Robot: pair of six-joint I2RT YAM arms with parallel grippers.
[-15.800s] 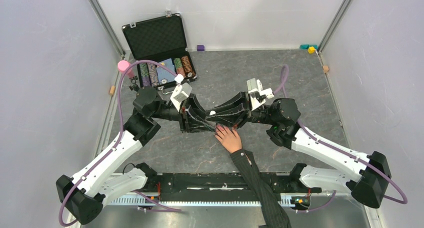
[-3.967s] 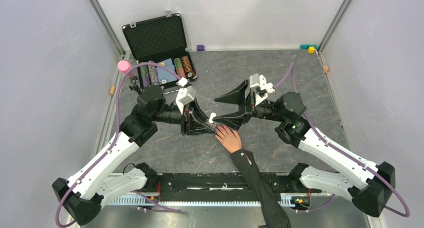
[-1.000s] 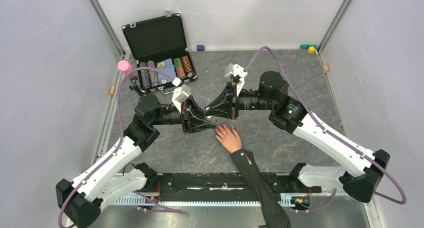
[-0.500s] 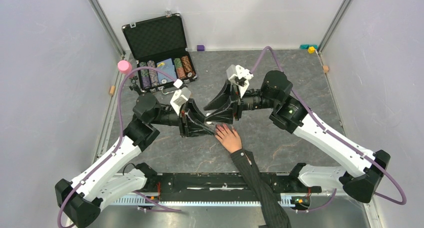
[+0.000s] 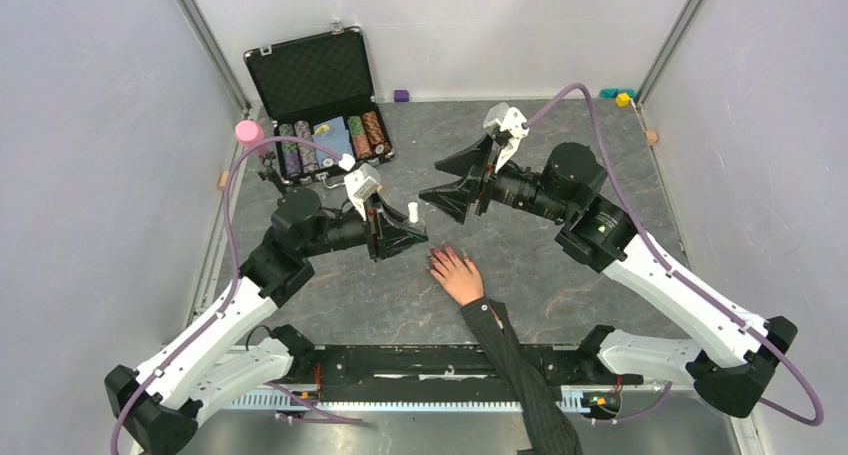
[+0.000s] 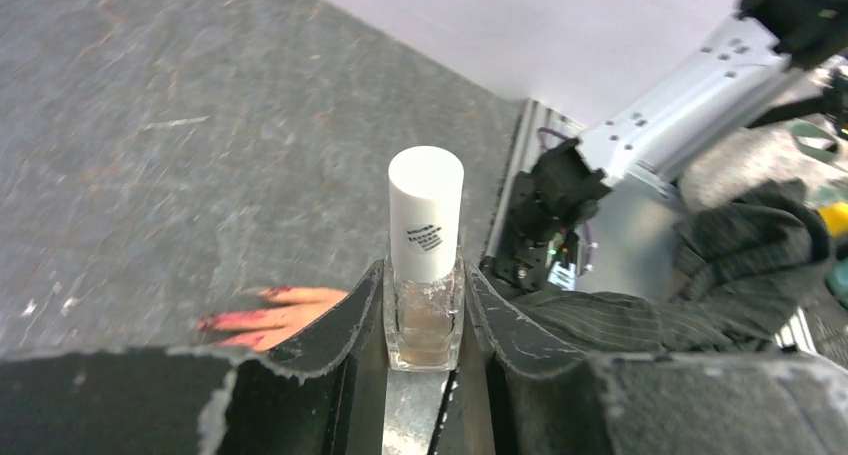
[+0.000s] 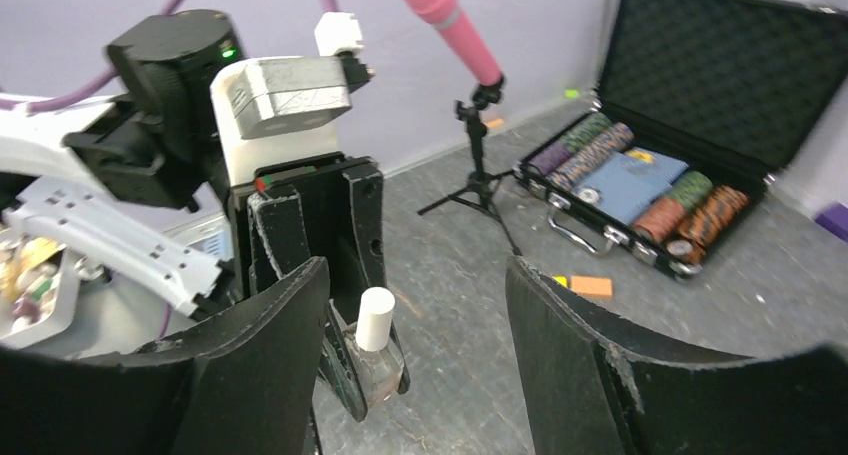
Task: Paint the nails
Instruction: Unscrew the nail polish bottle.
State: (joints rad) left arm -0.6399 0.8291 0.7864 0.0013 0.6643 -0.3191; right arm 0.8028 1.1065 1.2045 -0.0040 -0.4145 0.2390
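Bottle (image 5: 412, 213) between chip case (image 5: 310, 75) and nails (image 5: 438, 258)

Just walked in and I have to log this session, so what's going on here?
The left tool grips a small clear bottle with a white cap, upright and capped. The right tool stands open and empty just beyond it. A person's pale hand in a dark pinstriped sleeve lies flat on the grey table, its glossy reddish-pink nails near the bottle.

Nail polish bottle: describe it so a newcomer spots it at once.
On the grey stone-patterned table, look just beyond the pale hand. The left black pincer clamps a small clear glass bottle upright; only it has a tall white cylindrical cap.
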